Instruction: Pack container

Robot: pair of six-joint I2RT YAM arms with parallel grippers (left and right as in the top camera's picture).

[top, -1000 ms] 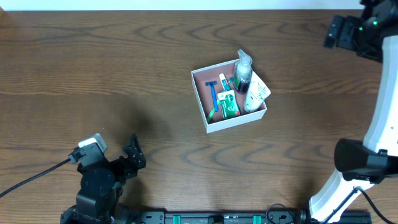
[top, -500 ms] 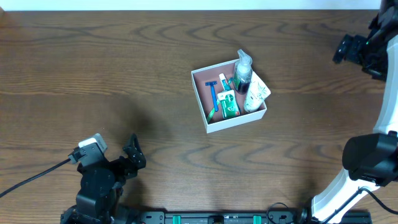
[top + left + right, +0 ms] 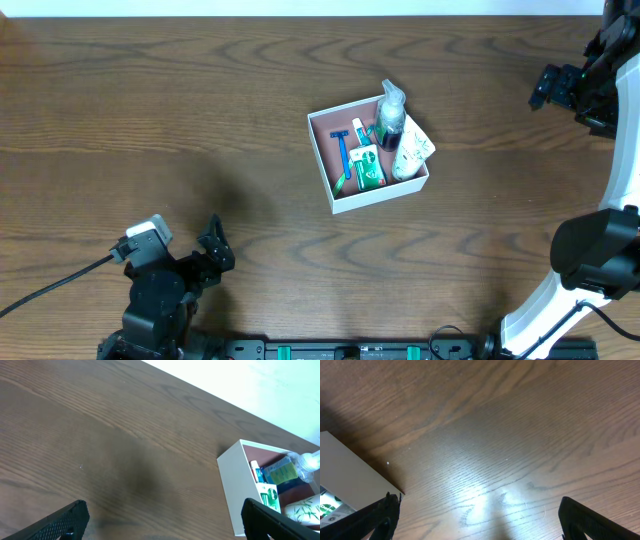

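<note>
The container, a square white-walled box with a pink-brown inside, sits at the table's middle. It holds a blue razor, a green packet, a clear pump bottle and a white pouch. The box also shows in the left wrist view and its wall in the right wrist view. My left gripper is open and empty at the front left, far from the box. My right gripper is open and empty, high at the far right.
The dark wood table spreads all round the box. A black cable runs from the left arm to the left edge. The right arm's white base stands at the front right.
The right gripper has moved from the back right corner a little down and toward the table's near side. The left arm and the box have not moved.
</note>
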